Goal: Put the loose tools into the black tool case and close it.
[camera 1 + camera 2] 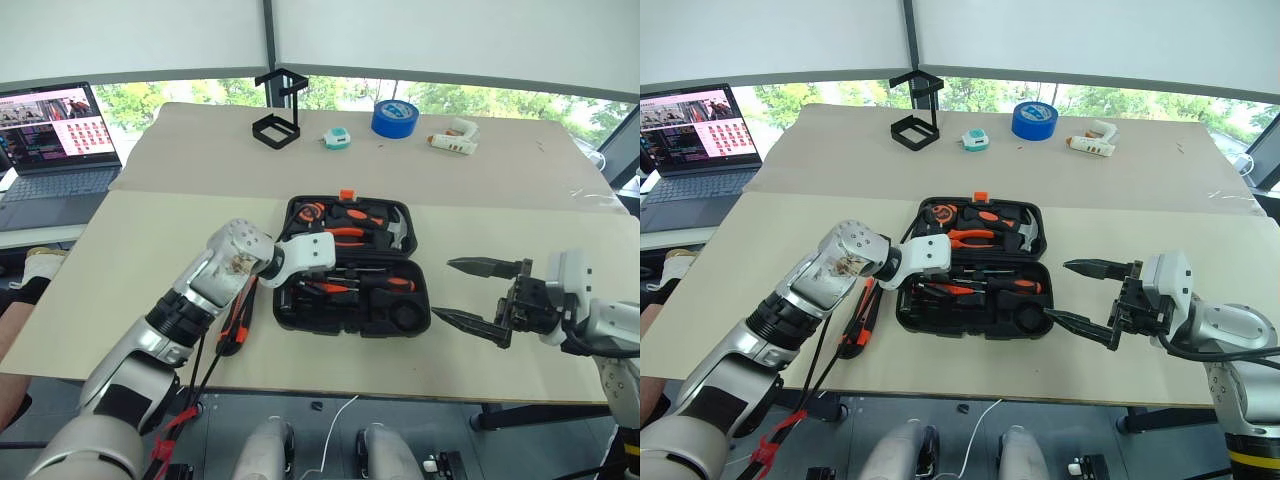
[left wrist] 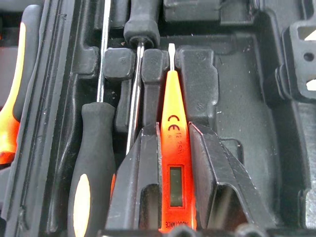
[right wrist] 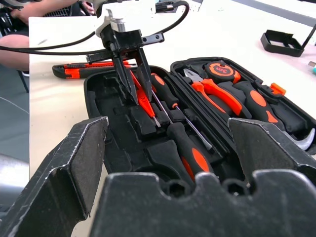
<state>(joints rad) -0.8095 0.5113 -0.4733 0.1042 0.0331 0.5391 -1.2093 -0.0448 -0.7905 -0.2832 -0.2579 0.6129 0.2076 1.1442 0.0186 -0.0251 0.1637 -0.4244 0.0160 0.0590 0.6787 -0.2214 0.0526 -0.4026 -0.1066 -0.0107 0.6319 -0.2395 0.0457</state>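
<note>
In the left eye view we see the black tool case (image 1: pixel 352 268) lying open at the centre of the bench (image 1: pixel 120 260), our left end effector (image 1: pixel 296 272) reaching into its lower left corner, and the orange-and-black utility knife (image 1: pixel 236 322) loose on the bench just left of the case. At lower right, our right end effector (image 1: pixel 478 295) hangs beside the case, spread wide and empty. In the left wrist view, the small all-orange screwdriver (image 2: pixel 175 148) sits between our two fingers (image 2: pixel 143 182), which flank it closely; we cannot tell whether they grip it or have begun to let go. It looks light, stiff and smooth, best taken across its flat body. In the right wrist view, two long screwdrivers (image 3: pixel 185 148) already lie in their moulded slots.
</note>
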